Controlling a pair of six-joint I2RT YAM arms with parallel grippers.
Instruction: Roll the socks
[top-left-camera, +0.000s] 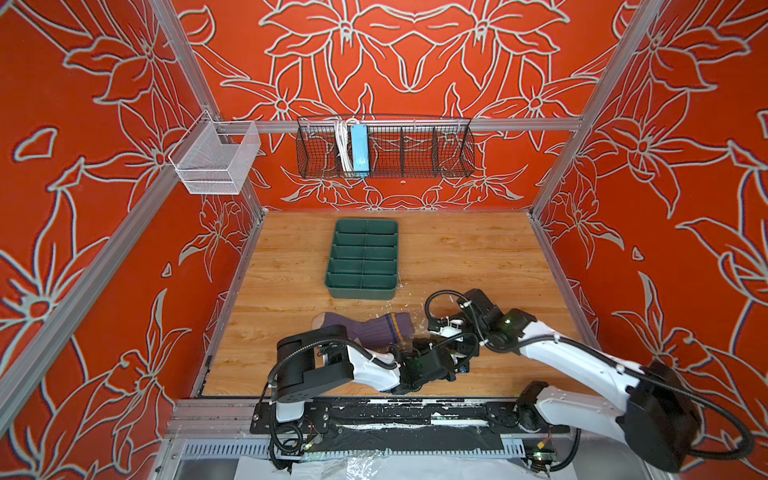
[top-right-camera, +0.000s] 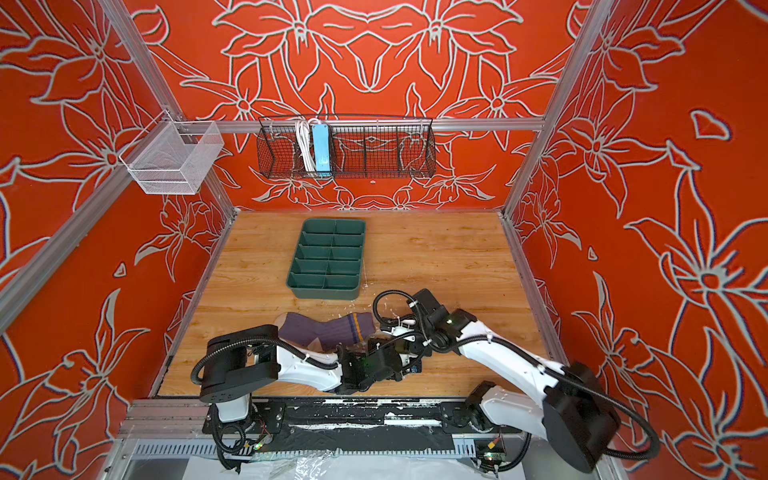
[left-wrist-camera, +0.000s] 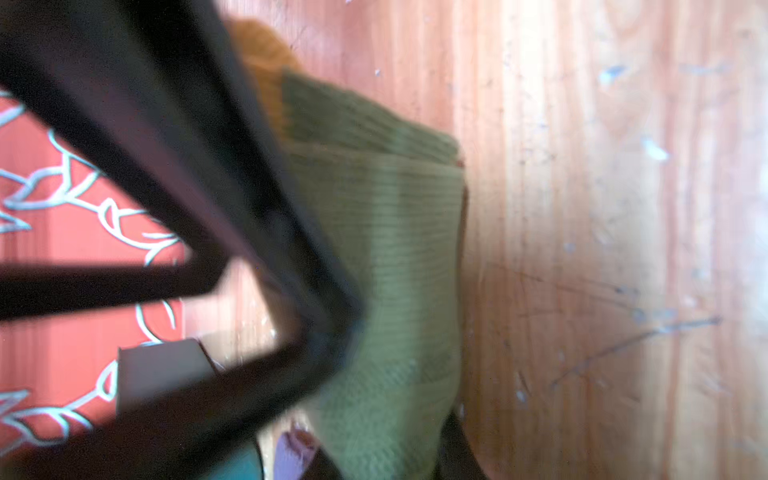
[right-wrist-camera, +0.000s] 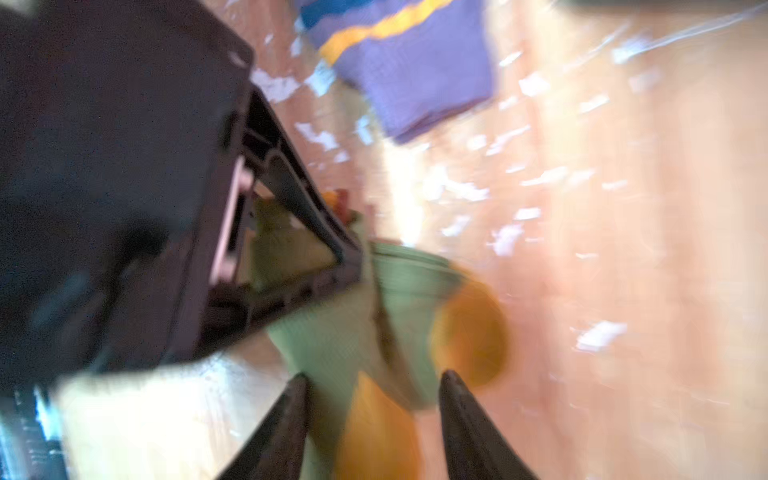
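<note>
Cloth fills the left wrist view: my left pincer (left-wrist-camera: 395, 374) is clamped on the olive green knit sock with mustard toe (left-wrist-camera: 386, 232), folded on the wood-grain tabletop (left-wrist-camera: 582, 208). Right wrist view: my right pincer (right-wrist-camera: 374, 376) stands spread, its 2 fingers (right-wrist-camera: 286, 419) either side of that sock's mustard end; the ribbed purple sock with navy-yellow cuff stripes (right-wrist-camera: 415, 70) lies farther ahead. In both top views my pincers meet over the olive sock, hiding it; the purple sock lies just beyond them.

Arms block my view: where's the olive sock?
Wrist views show olive sock near-centre on the table, in the left gripper, near the purple sock.
</note>
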